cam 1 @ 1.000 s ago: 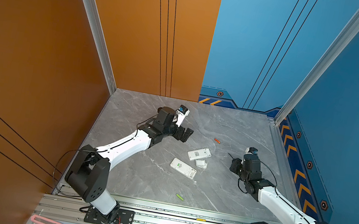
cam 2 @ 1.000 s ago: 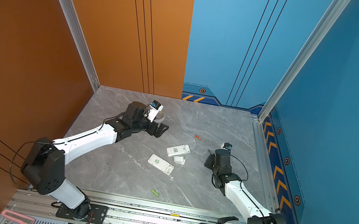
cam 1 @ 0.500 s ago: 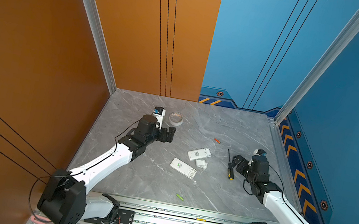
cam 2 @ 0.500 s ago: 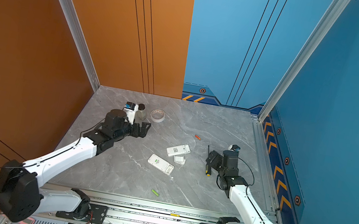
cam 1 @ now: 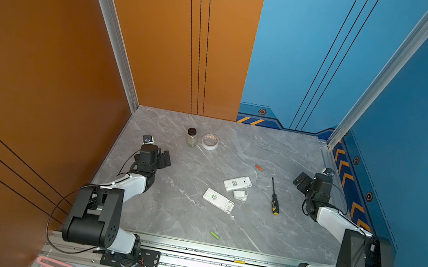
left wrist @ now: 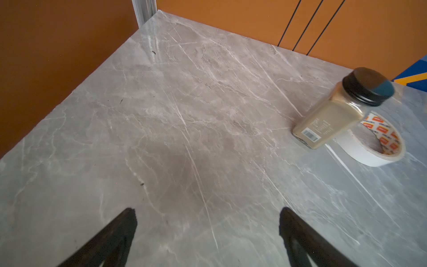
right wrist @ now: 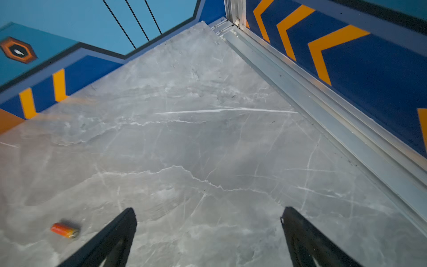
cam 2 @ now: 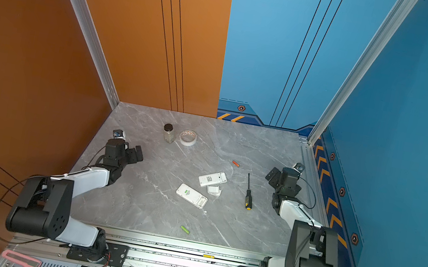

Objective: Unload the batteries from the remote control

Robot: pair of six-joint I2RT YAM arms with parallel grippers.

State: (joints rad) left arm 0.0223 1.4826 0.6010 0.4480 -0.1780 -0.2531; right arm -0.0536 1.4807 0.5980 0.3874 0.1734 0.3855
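Arms pulled back, left gripper (cam 1: 165,158) and right gripper (cam 1: 299,181) spread wide and empty, green battery (cam 1: 214,234) and orange battery (cam 1: 259,167) already out, clear of the remotes (cam 1: 237,183).

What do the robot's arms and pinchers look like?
The left arm and right arm have smooth white tubes joined by chunky black joints, with thin black cables looping alongside. The left gripper and right gripper are black, each with two pointy tapered fingers.
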